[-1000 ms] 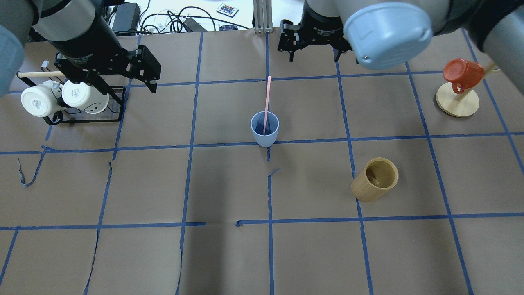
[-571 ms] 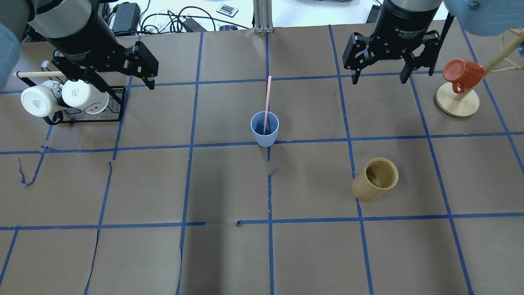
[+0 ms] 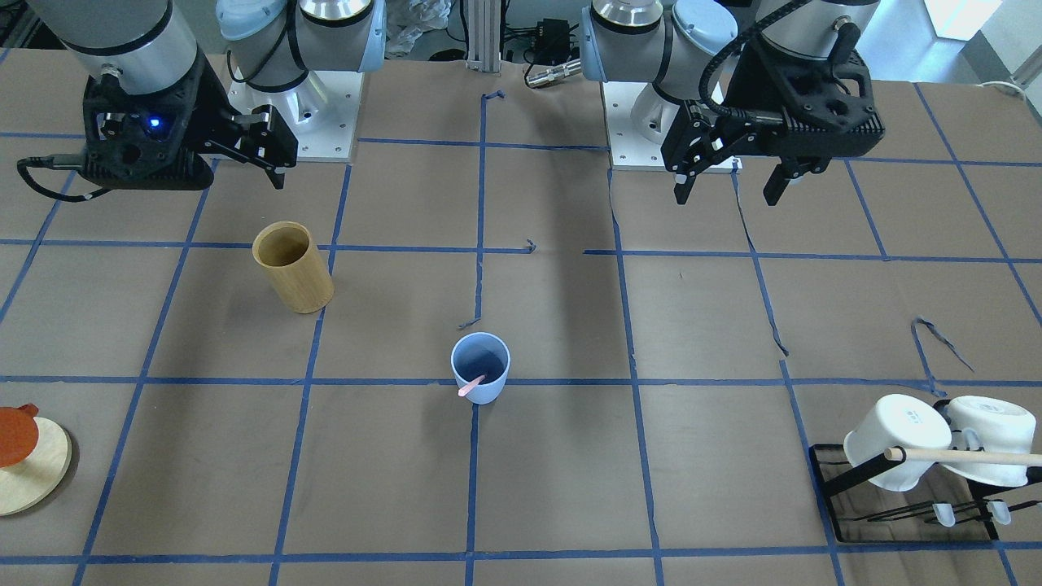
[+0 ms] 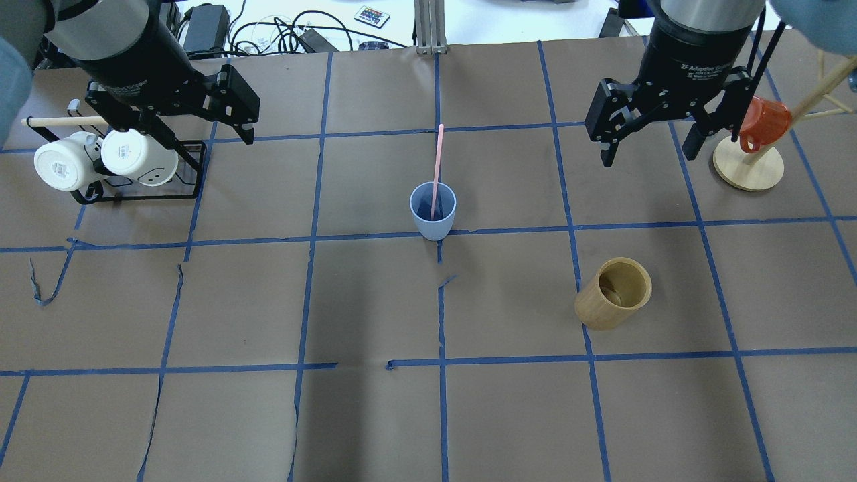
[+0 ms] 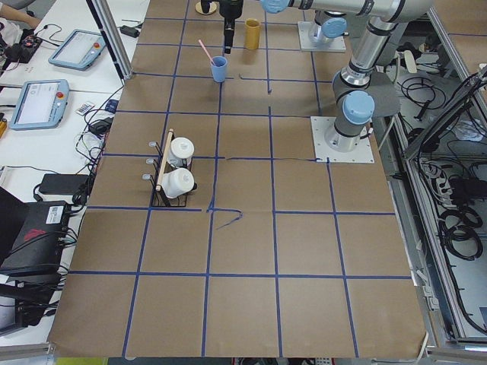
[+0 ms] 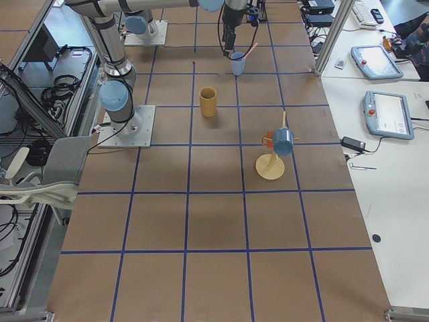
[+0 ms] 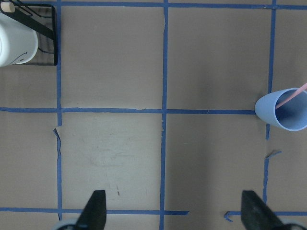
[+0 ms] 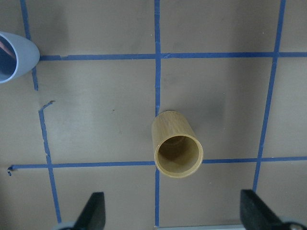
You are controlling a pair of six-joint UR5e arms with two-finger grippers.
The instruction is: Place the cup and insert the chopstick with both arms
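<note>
The light blue cup (image 4: 433, 213) stands upright at the table's middle, on a blue tape crossing. It also shows in the front view (image 3: 480, 373) and at the edges of both wrist views (image 7: 283, 115) (image 8: 14, 57). The pink chopstick (image 4: 437, 161) stands inside it and leans on the far rim, its top sticking out (image 3: 470, 386). My left gripper (image 4: 194, 130) is open and empty, hovering left of the cup near the mug rack. My right gripper (image 4: 648, 155) is open and empty, hovering right of the cup above the table.
A tan bamboo cup (image 4: 612, 292) stands right of the blue cup, under my right wrist camera (image 8: 176, 151). White mugs (image 4: 100, 161) hang on a black rack at far left. A red mug (image 4: 763, 120) hangs on a wooden stand (image 4: 748, 167) at far right.
My right arm has swung to the right and come a little nearer, away from the cup, gripper open throughout. The left arm, the cup and the chopstick have hardly moved.
</note>
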